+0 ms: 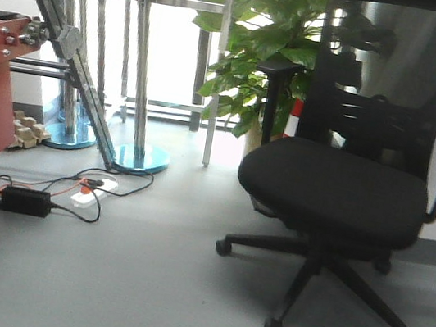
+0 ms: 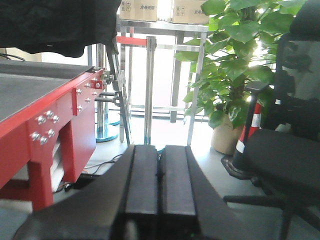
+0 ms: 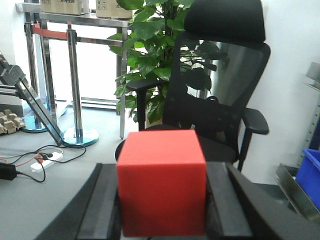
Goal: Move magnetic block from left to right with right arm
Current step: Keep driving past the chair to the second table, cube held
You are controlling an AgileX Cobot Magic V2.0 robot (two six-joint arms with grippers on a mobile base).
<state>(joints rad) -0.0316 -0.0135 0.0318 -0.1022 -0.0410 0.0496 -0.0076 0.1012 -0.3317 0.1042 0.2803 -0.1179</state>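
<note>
I had the magnetic block (image 3: 161,182) clamped in my right hand (image 3: 162,205), one black finger (image 3: 102,205) flat against each side face, the cube filling the gap and standing square. My left hand (image 2: 160,185) was clenched on nothing, its two fingers pressed together, held off beside the red worktop (image 2: 60,107). From my right wrist I saw only the room beyond the block: the grey floor (image 3: 55,185), an office chair (image 3: 220,100) and a leafy plant (image 3: 150,50). No worktop showed in that view, so I could not tell what lay under the cube. That was the worry. I judged the carry to be under way with the set-down not yet made, and the block's faces looked smooth and plain, so a jolt or a loosened squeeze could let it slide out. If it went while I was past the worktop's edge, it would land on the floor and perhaps roll toward the chair. Letting go before the cube rested on something would risk a tumble away from the right-hand spot.
</note>
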